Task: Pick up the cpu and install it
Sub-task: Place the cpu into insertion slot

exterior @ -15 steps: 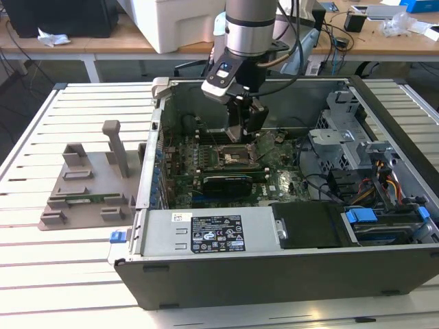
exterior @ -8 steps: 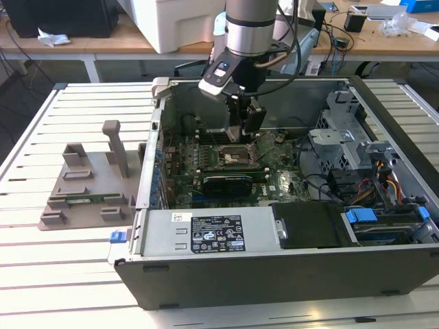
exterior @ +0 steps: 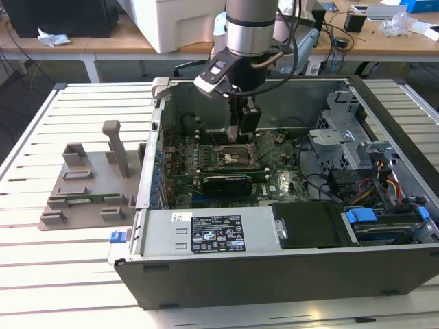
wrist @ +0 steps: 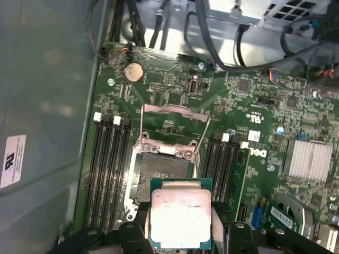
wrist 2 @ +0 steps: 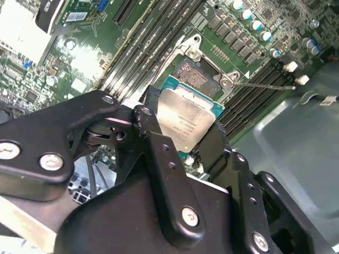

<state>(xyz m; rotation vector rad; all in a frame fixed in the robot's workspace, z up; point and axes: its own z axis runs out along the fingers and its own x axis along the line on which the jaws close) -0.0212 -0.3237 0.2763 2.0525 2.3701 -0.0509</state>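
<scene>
The pincer (wrist: 180, 234) is gripping the cpu (wrist: 181, 216) by its edges, holding it flat, likely for square seating, hovering at twelve o'clock of the open socket (exterior: 234, 156) in the exterior view.

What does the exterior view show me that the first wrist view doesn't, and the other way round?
The exterior view takes in the whole open black computer case, the pale slatted table and a grey plastic stand beside the case. The first wrist view gives a close look: the flat silvery square cpu held near the open socket, plus a round coin battery. Both show the green motherboard and the black gripper.
</scene>
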